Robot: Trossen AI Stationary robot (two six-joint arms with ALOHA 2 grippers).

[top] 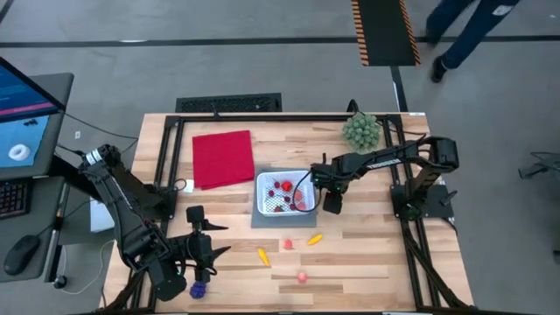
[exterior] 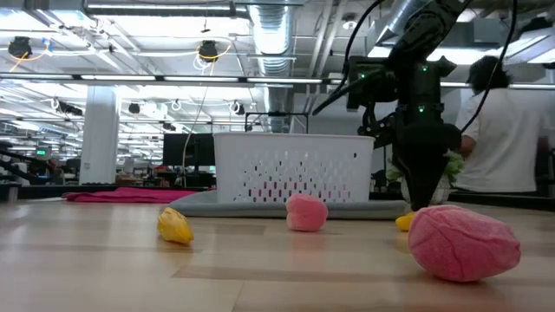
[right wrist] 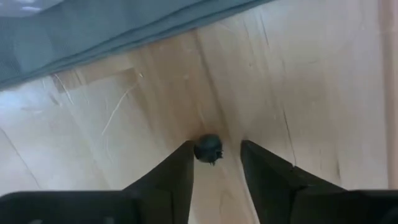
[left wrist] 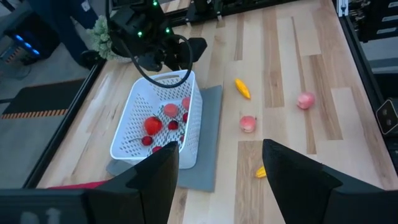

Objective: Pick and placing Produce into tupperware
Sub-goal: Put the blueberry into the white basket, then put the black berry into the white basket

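The white tupperware [top: 284, 192] sits on a grey mat and holds several red pieces [left wrist: 152, 124]. Loose produce lies on the wood: two pink pieces [top: 286, 243] [top: 301, 276], two yellow-orange ones [top: 314, 238] [top: 262, 255] and the purple grape bunch [top: 200, 288]. My right gripper [top: 332, 206] points down at the table just right of the tupperware. It is open, and a tiny dark round piece [right wrist: 208, 148] lies between its fingertips. My left gripper [top: 206, 241] waits open near the table's near left corner, beside the grapes. My right gripper comes from above, pointing down, with its fingertips close to the wood. The dark round piece [right wrist: 208, 149] lies on the table in the gap, close against one finger [right wrist: 183, 168] and apart from the other. Whether that finger touches it, I cannot tell.
A flat red cloth [top: 222, 157] lies left of the tupperware, and a green spiky ball plant [top: 360, 129] stands at the far right. The grey mat [right wrist: 93, 37] edge is close to my right gripper. A person [exterior: 507, 130] stands beyond the table.
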